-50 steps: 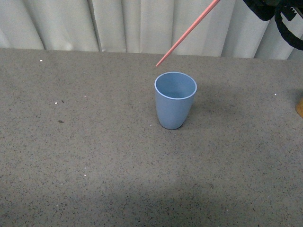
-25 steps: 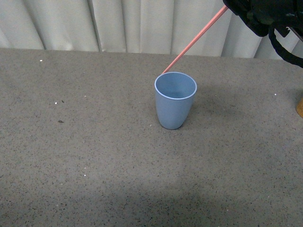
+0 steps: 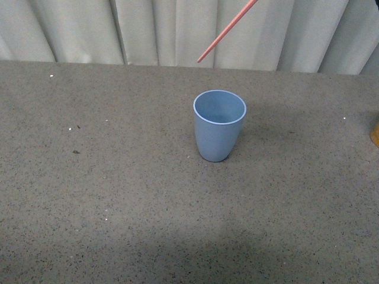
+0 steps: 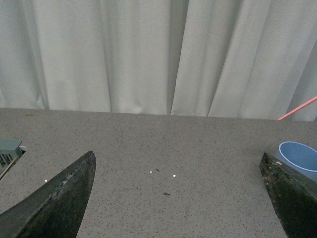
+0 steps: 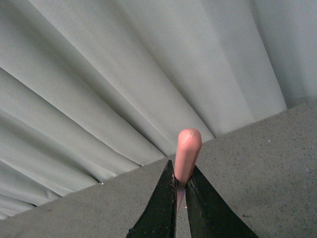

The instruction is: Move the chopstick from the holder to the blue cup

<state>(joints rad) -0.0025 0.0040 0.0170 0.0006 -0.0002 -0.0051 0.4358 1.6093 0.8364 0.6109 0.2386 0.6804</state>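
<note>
The blue cup (image 3: 219,124) stands upright and empty in the middle of the grey table; part of it also shows in the left wrist view (image 4: 299,157). One salmon-pink chopstick (image 3: 227,31) hangs slanted in the air above and behind the cup, its lower tip left of the cup's rim and well above it. My right gripper (image 5: 181,182) is shut on the chopstick (image 5: 187,153), which ends between the dark fingers; the gripper itself is out of the front view. My left gripper (image 4: 178,196) is open and empty, high over the table left of the cup. A sliver of the orange-brown holder (image 3: 375,134) shows at the right edge.
Pale pleated curtains (image 3: 177,29) hang behind the table's far edge. A green-grey object (image 4: 9,152) lies at the edge of the left wrist view. Small white specks and a dark crumb (image 3: 76,152) lie on the table.
The chopstick's tip dipped to the cup's back rim half a second ago; now it has risen well above the cup. The right arm has left the top of the front view.
</note>
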